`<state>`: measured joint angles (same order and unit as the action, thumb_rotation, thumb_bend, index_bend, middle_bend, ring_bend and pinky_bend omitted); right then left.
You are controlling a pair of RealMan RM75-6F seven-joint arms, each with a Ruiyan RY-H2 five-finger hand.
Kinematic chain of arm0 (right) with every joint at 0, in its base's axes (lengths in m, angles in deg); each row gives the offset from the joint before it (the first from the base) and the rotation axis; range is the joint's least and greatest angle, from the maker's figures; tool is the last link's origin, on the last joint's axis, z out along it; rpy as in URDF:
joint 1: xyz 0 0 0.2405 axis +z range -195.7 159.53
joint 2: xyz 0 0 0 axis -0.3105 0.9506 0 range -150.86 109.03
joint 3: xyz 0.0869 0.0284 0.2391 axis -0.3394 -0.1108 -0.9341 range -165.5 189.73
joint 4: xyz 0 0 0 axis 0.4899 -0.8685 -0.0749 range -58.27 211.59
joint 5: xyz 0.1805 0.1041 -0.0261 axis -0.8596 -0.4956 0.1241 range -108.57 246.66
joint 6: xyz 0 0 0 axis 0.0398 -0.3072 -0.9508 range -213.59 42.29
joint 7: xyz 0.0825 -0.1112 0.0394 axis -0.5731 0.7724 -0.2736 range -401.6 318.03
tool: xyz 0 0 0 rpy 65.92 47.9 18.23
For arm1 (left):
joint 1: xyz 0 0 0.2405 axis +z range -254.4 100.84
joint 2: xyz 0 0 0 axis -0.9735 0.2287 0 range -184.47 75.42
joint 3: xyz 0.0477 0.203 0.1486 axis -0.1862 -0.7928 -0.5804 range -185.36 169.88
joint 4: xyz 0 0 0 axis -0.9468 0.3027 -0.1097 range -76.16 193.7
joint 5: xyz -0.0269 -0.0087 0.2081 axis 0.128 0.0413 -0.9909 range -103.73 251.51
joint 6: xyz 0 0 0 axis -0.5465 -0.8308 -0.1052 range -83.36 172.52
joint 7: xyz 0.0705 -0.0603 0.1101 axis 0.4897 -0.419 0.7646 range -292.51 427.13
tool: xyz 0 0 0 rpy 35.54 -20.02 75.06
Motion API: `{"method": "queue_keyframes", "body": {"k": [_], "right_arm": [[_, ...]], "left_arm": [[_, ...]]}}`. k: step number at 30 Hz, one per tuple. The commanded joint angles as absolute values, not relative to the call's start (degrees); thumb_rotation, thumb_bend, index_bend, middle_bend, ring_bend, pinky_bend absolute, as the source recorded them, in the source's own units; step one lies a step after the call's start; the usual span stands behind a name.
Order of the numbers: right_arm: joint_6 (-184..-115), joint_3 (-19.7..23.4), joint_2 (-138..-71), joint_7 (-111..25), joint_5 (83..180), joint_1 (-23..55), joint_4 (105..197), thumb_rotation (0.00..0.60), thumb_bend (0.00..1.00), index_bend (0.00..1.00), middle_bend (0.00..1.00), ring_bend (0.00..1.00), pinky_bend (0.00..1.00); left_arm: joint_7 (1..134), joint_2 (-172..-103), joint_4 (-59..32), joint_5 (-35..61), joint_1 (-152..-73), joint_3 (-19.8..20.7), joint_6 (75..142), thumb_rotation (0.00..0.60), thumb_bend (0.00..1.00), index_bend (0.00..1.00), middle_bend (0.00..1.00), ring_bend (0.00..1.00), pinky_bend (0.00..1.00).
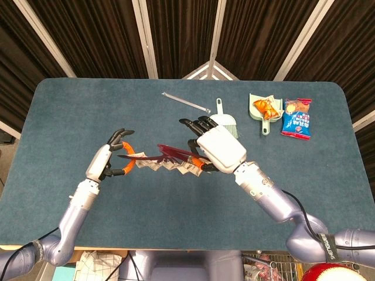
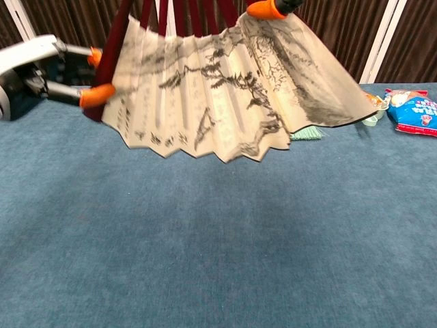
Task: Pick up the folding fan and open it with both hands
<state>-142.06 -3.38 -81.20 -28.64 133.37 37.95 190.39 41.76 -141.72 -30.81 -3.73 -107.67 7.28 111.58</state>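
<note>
Even, bright overhead light, soft shadows; slight blur in chest view.

In the chest view the top edge cuts off the fan's [image 2: 225, 96] dark ribs, and only an orange fingertip of the right hand [image 2: 273, 7] shows. The left hand [image 2: 41, 68] runs off the left edge. The fan hides most of the brush [image 2: 307, 133] and dustpan [image 2: 372, 116]. The snack bag's [image 2: 416, 109] print is unreadable.

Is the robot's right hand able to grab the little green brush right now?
Probably not yet. The right hand is well above the table, and it holds one end of the folding fan, so it isn't free.
</note>
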Motion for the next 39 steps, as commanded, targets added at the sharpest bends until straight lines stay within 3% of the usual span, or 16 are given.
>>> {"method": "queue_keyframes", "body": {"k": [1,15,39], "right_arm": [[-143.8,-2.9,-82.3,-29.5,136.0,36.7,188.5,0.600,0.47,0.69,0.14,0.21,0.16],[-150.0,-1.3,-88.5,-29.7,144.7,33.5,178.6,0.600,0.47,0.69,0.14,0.21,0.16],[-152.7,-0.1,-99.0,-40.0,148.5,30.3,157.4,0.600,0.47,0.69,0.14,0.21,0.16]], "left_arm": [[44.1,-144.6,-26.8,-8.0,-107.6,8.1,117.2,0.600,0.58,0.64,0.13,0.00,0.04],[45.2,-154.3,-7.7,-18.0,-110.1,8.0,130.7,0.600,0.58,0.64,0.16,0.00,0.06],[49.0,-163.3,19.3,-24.3,-116.8,7.2,142.5,0.600,0.53,0.63,0.16,0.00,0.06]]}}
